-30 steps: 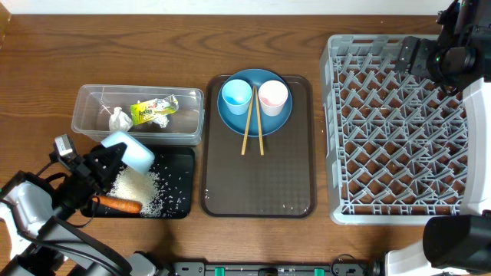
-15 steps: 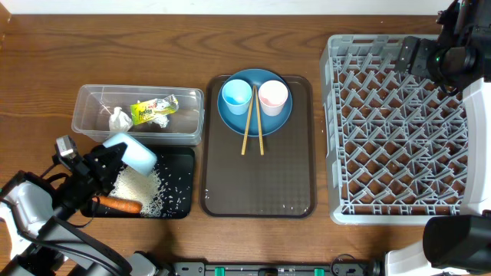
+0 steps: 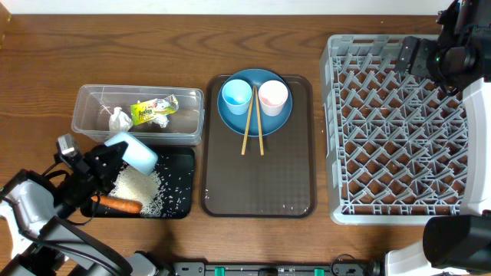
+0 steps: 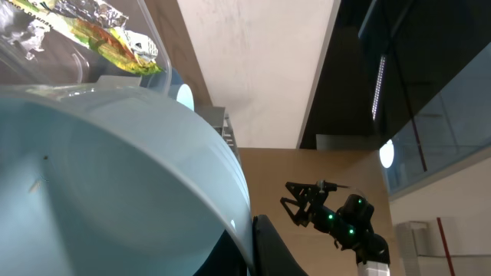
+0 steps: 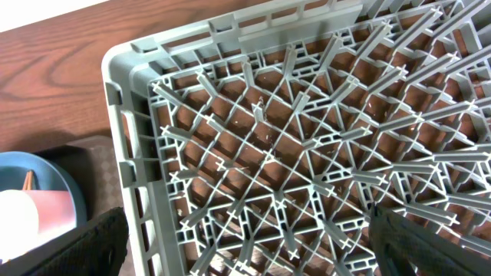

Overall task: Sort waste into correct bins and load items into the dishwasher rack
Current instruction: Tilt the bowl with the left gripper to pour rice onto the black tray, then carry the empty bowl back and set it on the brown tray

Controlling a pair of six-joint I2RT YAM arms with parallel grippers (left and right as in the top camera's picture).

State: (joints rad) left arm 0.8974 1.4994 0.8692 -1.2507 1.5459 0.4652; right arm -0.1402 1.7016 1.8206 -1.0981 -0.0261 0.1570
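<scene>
**Overhead view.** The left gripper (image 3: 113, 159) is clamped on the white and light-blue bowl (image 3: 134, 151), which is held tilted over the shallow black rectangular tray (image 3: 180, 157). Loose white rice grains (image 3: 142, 186) and a thin orange carrot (image 3: 119, 205) lie in that tray. Just behind it, the clear plastic rectangular tub (image 3: 86, 103) contains a crumpled white tissue (image 3: 118, 119) and a yellow-green printed snack wrapper (image 3: 153, 110).

On the dark brown serving tray (image 3: 257, 188), the large round blue plate (image 3: 255, 119) carries a small light-blue cup (image 3: 236, 95) and a small pale pink cup (image 3: 273, 95). A pair of thin wooden chopsticks (image 3: 252, 132) runs between the cups and over the plate's near edge.

The large square grey plastic rack (image 3: 399, 138) stands on the desk (image 3: 46, 61) to the right. The right gripper (image 3: 410, 55) hangs above the rack's far side.

**Left wrist view.** The bowl fills most of the frame. The contact point is hidden, but the grip appears to be on the rim. The wrapper shows through the tub wall.

**Right wrist view.** The fingers (image 5: 77, 245) are spread wide with nothing between them, and the rack's lattice lies below. The plate and pink cup show at the left edge.
</scene>
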